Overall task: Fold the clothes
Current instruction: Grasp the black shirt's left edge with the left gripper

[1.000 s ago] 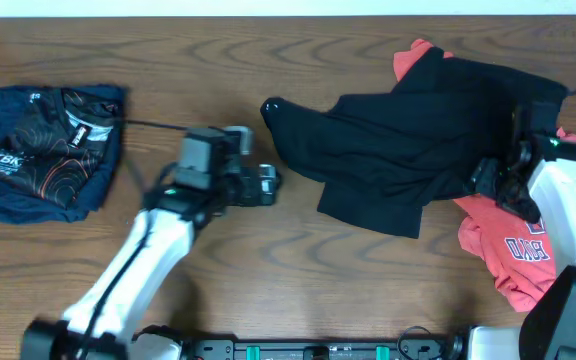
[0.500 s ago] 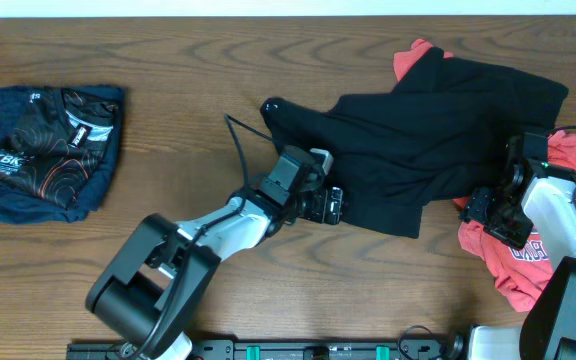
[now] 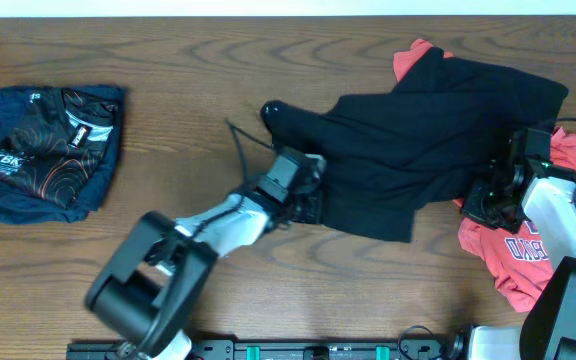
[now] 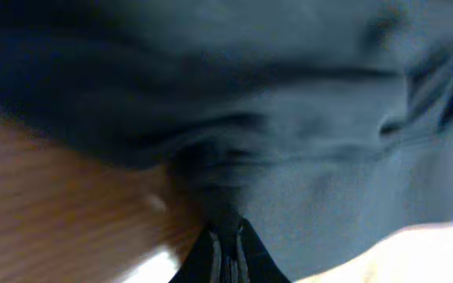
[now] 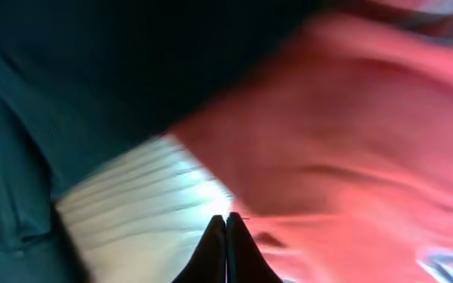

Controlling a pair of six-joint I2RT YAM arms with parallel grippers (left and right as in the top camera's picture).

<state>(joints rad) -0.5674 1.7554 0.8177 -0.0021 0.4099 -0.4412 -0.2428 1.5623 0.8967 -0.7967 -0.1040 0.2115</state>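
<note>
A plain black shirt (image 3: 428, 130) lies crumpled across the table's right half. It partly covers a coral-red shirt (image 3: 508, 250) with lettering at the right edge. My left gripper (image 3: 313, 203) is at the black shirt's lower left hem. In the left wrist view the black shirt (image 4: 289, 118) puckers right at the tips, and the left gripper (image 4: 226, 236) is shut on it. My right gripper (image 3: 476, 200) sits where the black shirt's lower right corner meets the red one. In the right wrist view the right gripper (image 5: 226, 224) is shut, tips pressed together beside the red shirt (image 5: 352, 134), with nothing seen between them.
A folded navy shirt (image 3: 48, 150) with a printed pattern lies at the far left. The wooden table (image 3: 218, 70) shows bare between it and the black shirt. The left arm's thin cable (image 3: 243, 135) arcs just left of the black sleeve.
The left arm swung right from the table's middle to the black shirt's hem and shut there. The right gripper shifted slightly along the shirts' edge and shut too.
</note>
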